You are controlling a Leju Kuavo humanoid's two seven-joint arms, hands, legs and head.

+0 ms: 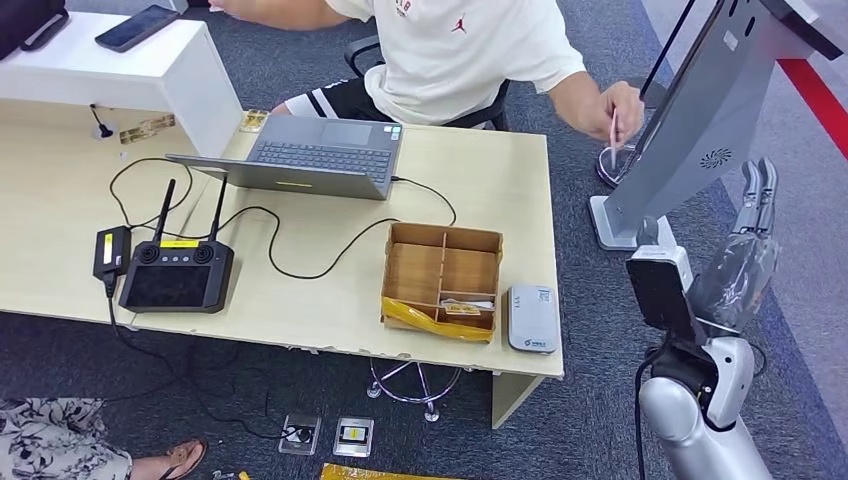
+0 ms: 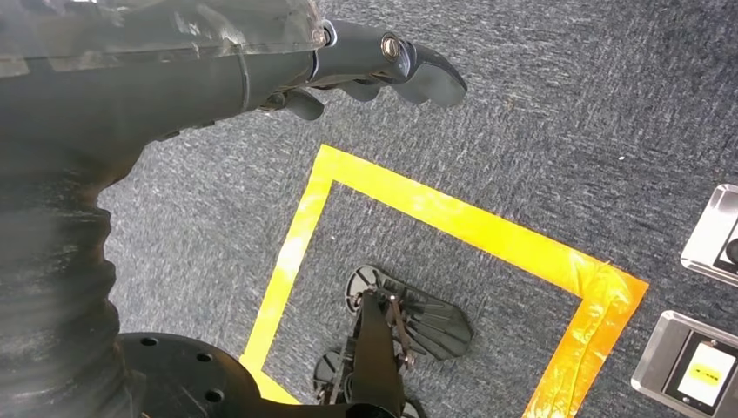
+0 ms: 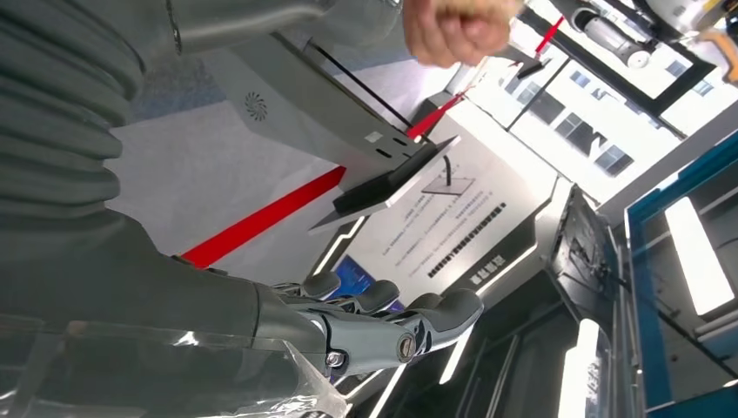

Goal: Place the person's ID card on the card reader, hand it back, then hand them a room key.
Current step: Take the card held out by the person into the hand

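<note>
ID card (image 1: 612, 130) stands pinched in the person's hand (image 1: 620, 108) beyond the table's far right corner, long axis near upright; our right hand (image 1: 757, 200), raised, flat and empty, is nearer; our left hand (image 2: 383, 65) hangs empty.

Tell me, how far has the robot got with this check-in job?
Barely begun, it seems. The raised right robot hand holds nothing; the person's hand still grips a thin pinkish card-like item. The small white-grey card reader on the pale wooden desk lies bare. Reading, returning and the key remain.
</note>
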